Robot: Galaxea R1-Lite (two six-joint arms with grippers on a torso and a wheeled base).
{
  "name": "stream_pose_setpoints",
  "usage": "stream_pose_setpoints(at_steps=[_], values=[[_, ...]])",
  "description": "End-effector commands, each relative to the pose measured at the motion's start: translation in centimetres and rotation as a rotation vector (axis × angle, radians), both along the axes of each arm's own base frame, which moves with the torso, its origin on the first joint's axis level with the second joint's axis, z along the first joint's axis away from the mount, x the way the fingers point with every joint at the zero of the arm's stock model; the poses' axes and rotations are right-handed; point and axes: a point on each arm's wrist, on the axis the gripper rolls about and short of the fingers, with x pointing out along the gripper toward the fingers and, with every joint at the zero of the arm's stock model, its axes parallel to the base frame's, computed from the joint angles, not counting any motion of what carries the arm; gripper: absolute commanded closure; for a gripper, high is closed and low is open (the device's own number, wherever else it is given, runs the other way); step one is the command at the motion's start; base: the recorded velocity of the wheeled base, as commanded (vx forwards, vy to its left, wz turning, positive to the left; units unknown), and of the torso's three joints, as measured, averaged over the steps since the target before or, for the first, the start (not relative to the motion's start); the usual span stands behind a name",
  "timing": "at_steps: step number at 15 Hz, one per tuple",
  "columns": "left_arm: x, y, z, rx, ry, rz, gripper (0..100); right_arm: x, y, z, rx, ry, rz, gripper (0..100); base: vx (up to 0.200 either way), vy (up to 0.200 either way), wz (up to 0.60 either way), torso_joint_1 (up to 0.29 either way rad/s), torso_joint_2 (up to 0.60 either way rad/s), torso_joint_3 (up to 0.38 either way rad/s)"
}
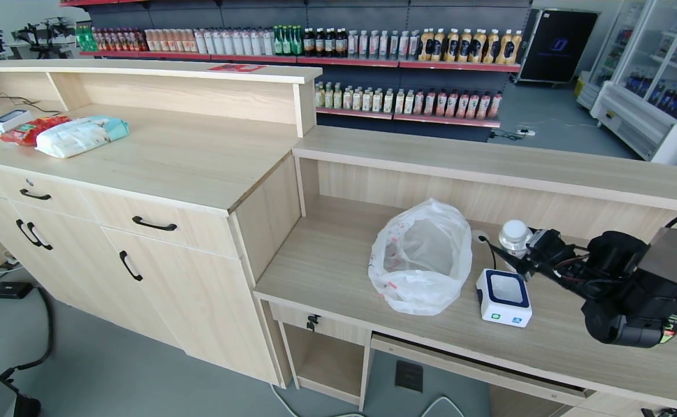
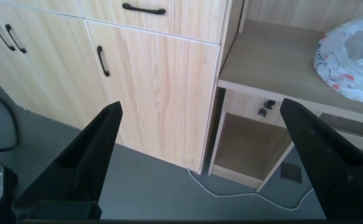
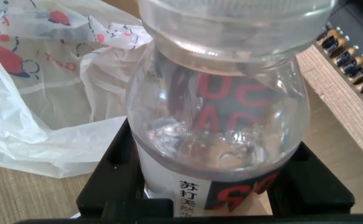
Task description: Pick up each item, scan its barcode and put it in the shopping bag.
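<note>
Now the right gripper point(image 1: 530, 256) is clamped on a clear bottle point(image 1: 514, 236), white cap up. Just to its left the shopping bag point(image 1: 422, 258) gapes open; the scanner point(image 1: 504, 296) sits just below it on the wooden counter point(image 1: 326, 260). Drink shelves point(image 1: 373, 43) line the back. The left wrist view shows the left gripper point(image 2: 200, 149), fingers wide apart, above grey floor point(image 2: 138, 186).

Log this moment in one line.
right gripper: shut on bottle, by scanner | left gripper: open, empty | bag: open, beside scanner
</note>
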Motion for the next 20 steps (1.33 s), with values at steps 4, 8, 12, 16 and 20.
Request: stream_pose_setpoints(at_steps=[4, 8, 12, 16, 20], values=[[0.0, 0.0, 0.0, 0.000, 0.000, 0.001, 0, 0.6, 0.1, -1.1, -0.001, 0.008, 0.027, 100, 0.000, 0.000, 0.00, 0.000, 0.00, 0.000], [0.0, 0.0, 0.0, 0.000, 0.000, 0.000, 0, 0.6, -0.1, -1.7, -0.024, 0.004, 0.044, 100, 0.000, 0.000, 0.00, 0.000, 0.00, 0.000], [0.0, 0.0, 0.0, 0.000, 0.000, 0.001, 0, 1.4, -0.1, -1.5, -0.037, -0.030, 0.070, 100, 0.000, 0.000, 0.00, 0.000, 0.00, 0.000], [0.0, 0.0, 0.0, 0.000, 0.000, 0.001, 0, 1.5, 0.0, -2.1, -0.035, -0.019, 0.073, 100, 0.000, 0.000, 0.00, 0.000, 0.00, 0.000], [0.0, 0.0, 0.0, 0.000, 0.000, 0.001, 0, 1.8, 0.3, -2.5, -0.036, -0.019, 0.079, 100, 0.000, 0.000, 0.00, 0.000, 0.00, 0.000]])
